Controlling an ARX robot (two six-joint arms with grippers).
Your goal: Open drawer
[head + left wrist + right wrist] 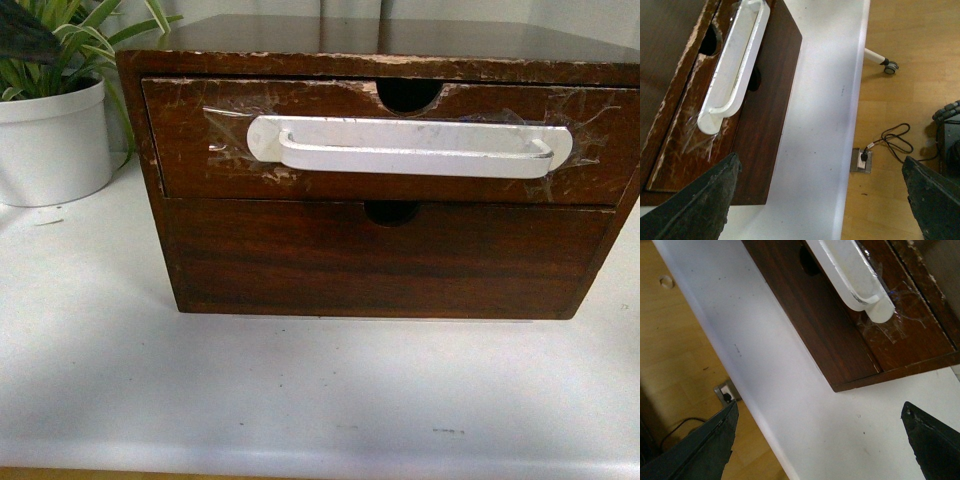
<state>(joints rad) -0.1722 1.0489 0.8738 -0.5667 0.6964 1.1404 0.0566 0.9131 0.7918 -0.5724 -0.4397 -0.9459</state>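
**White table** (300,400): a broad bare strip is left in front of the cabinet, reaching to the table's front edge. In both wrist views a **wooden floor** (910,30) is seen past that edge.

**Dark wooden cabinet** (400,40): set toward the back of the table, with its top edge chipped and open table on both sides.

**Plain lower drawer front** (380,265): no handle is fitted.

**The drawer** (190,170): seated in the cabinet's upper opening, scratched, with a half-round **notch** (408,95) cut in its top edge. No gap around the front can be made out.

**White pot** (50,145): placed just beside the cabinet's left side, with a green **plant** (70,45) in it.

**Long white handle** (410,147): laid across the drawer front and held down by **clear tape** (225,125) at its ends.

**Left gripper** (820,200) and **right gripper** (815,445): each is shown with fingers spread wide. Nothing is held between them and nothing is touched. Both are held in front of the cabinet, apart from the handle.

**Floor items**: a **caster** (890,67), a **floor socket** (861,160) and a black **cable** (895,140) are seen.
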